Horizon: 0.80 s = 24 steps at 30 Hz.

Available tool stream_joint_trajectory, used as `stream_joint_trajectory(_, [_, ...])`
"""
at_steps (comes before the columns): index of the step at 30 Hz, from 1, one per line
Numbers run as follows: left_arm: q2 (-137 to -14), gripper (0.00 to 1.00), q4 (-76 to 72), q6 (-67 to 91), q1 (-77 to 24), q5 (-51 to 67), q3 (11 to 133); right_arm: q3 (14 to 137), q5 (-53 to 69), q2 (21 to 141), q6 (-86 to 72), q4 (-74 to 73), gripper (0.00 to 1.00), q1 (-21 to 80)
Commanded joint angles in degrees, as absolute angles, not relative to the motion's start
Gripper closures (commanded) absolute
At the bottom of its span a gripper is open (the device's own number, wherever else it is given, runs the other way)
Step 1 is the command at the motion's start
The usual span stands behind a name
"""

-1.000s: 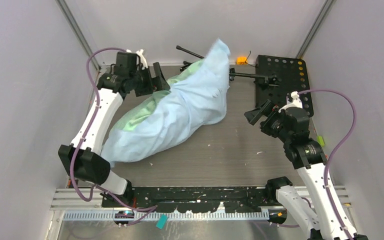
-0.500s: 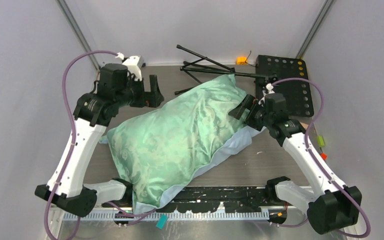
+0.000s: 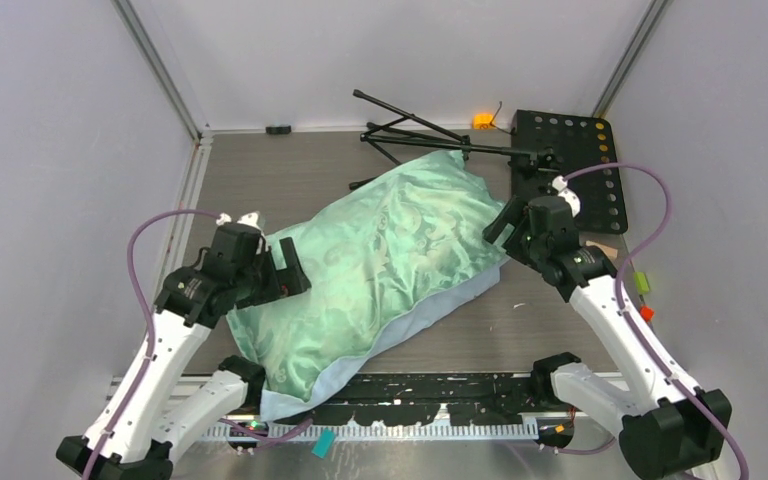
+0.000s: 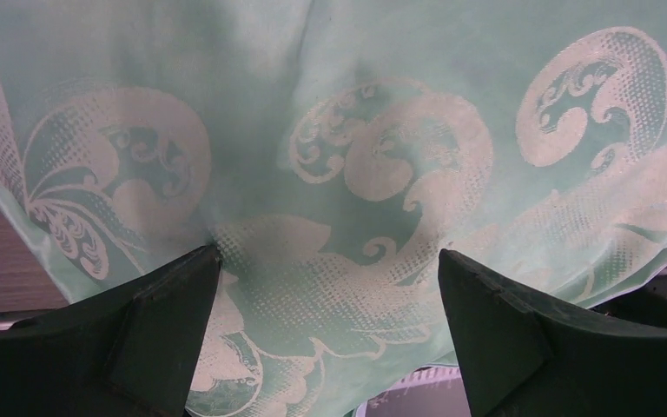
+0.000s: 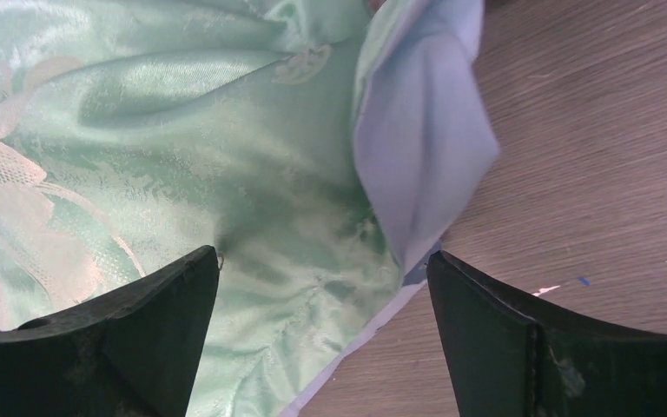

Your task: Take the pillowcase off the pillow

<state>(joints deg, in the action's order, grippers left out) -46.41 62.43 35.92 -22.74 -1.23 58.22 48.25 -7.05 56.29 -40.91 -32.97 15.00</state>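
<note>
Left gripper (image 4: 328, 256): jaws spread wide, mint fabric fills the gap. Can't tell if my fingers (image 4: 139, 347) press on it. Right gripper (image 5: 323, 254): also spread wide, over the corner where the light blue face folds back onto the table (image 3: 260, 180).

Pillowcase (image 3: 380, 260): biggest thing in view. It lies diagonally on the table, near-left to far-right. Mint face is up with a pale scroll print, and a light blue strip shows along the near-right edge. Its near corner overhangs the black rail (image 3: 440, 385) at my bases. My left claw sits at its left edge, my right claw at its far-right end.

Pillow: fully hidden inside the case, only the bulge shows. Can't make out which end of the case is the opening.

Around:
- black perforated plate (image 3: 570, 150), far right, just beyond the right claw
- folded black stand (image 3: 410, 130) along the far edge, partly covered by the case's far end
- small orange block (image 3: 482, 121) by the back wall
- green and red bits (image 3: 642, 283) at the right edge, too small to identify
</note>
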Motion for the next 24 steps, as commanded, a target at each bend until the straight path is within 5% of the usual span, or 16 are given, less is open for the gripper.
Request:
stream_joint_trajectory(1, [-43.26, 0.0, 58.8, 41.63, -22.85, -0.26, 56.93, 48.17, -14.9, 51.03, -40.82, -33.19, 0.06, 15.05])
stream_joint_trajectory(12, [-43.2, 0.0, 64.17, 47.8, -22.76, -12.11, 55.36, 41.06, -6.92, 51.83, -45.2, -26.57, 0.12, 15.09])
stream_joint_trajectory(13, [-43.07, 0.0, 64.15, 48.4, -22.76, -13.26, 54.91, 40.63, -5.68, 52.75, -45.53, -25.34, 0.2, 15.04])
stream_joint_trajectory(15, [-42.04, 0.0, 61.56, 48.94, -22.77, -14.52, 52.46, 41.37, -3.24, 54.15, -45.5, -24.0, 0.7, 15.03])
stream_joint_trajectory(17, [-40.51, 0.0, 56.57, 49.23, -22.77, -13.25, 47.53, 43.31, -2.21, 54.8, -45.5, -24.89, 0.94, 15.07])
stream_joint_trajectory(24, [-45.34, 0.05, 33.99, 53.52, -22.79, -3.51, 37.1, 51.7, -4.53, 48.55, -43.82, -34.78, 1.0, 15.12])
